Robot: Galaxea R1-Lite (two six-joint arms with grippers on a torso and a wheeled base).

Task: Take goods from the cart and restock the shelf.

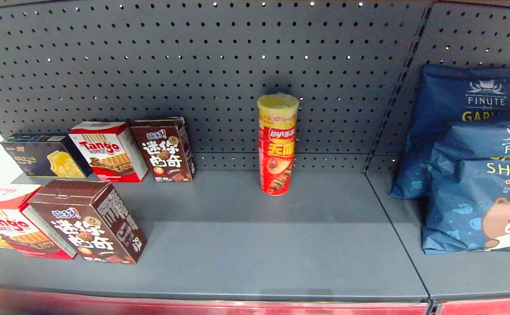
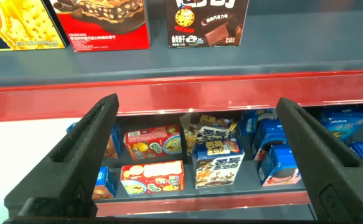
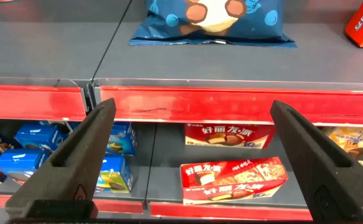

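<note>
Your left gripper (image 2: 197,102) sits closest, fingers (image 2: 75,155) spread wide with nothing between them, facing the shelf's red front strip (image 2: 343,90). Small boxes (image 2: 153,143) crowd the lower shelf (image 2: 187,193) beneath it. On the shelf (image 1: 237,245), at the far left front, a red-and-white wafer box (image 1: 5,223) stands beside a brown chocolate box (image 1: 91,223). Behind them a dark box (image 1: 45,155), a second wafer box (image 1: 108,151) and a second brown box (image 1: 163,148) stand in a row. Chip can (image 1: 277,144) stands upright mid-shelf, near the pegboard back (image 1: 237,65), well apart from the boxes. Blue chip bags (image 1: 478,175) overlap at the right. Your right gripper (image 3: 193,104) is wide open too and empty, before the strip, below the front bag (image 3: 212,22).
</note>
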